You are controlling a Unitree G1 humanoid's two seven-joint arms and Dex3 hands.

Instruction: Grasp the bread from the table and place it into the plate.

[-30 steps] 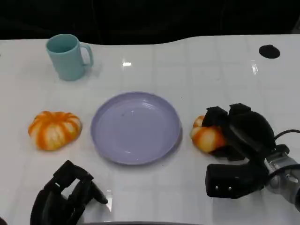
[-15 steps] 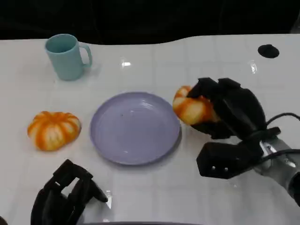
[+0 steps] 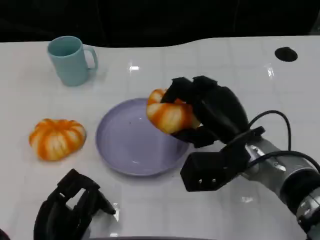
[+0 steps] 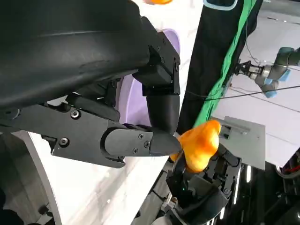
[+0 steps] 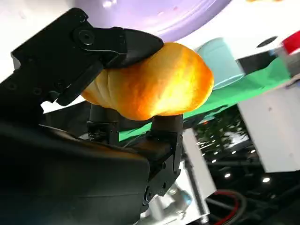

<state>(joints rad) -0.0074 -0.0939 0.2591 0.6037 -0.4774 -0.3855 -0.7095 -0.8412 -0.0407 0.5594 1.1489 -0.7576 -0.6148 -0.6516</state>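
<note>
Head view. My right hand (image 3: pixel 210 112) holds the bread (image 3: pixel 169 116), a round orange-and-white striped loaf, with fingers wrapped over its top and far side and more of the hand beneath it. I judge this enclosing grip is what keeps the rounded loaf from rolling out during carriage. The loaf hangs over the right part of the lilac plate (image 3: pixel 125 145), raised off the plate's surface, so placement is not yet done. My right forearm reaches in from the plate's near right and slants toward it, with a black cable looping beside the wrist. A second striped loaf (image 3: pixel 57 138) lies on the table left of the plate, apart from its rim. A teal mug (image 3: pixel 71 60) stands beyond the plate to its far left. My left hand (image 3: pixel 72 207) rests low, near side of the plate, fingers curled inward with nothing in them.

Left wrist view. My left hand (image 4: pixel 108 93) holds nothing; its fingers are drawn in. Past them the plate (image 4: pixel 129 98) shows in part, and beyond it the bread (image 4: pixel 199 145) sits in my right hand (image 4: pixel 201 187).

Right wrist view. The bread (image 5: pixel 150 82) is clamped between my fingers (image 5: pixel 93 47) on one side and another digit on the opposite side. The plate (image 5: pixel 154 14) lies close behind it, and the mug (image 5: pixel 220 58) beyond.
</note>
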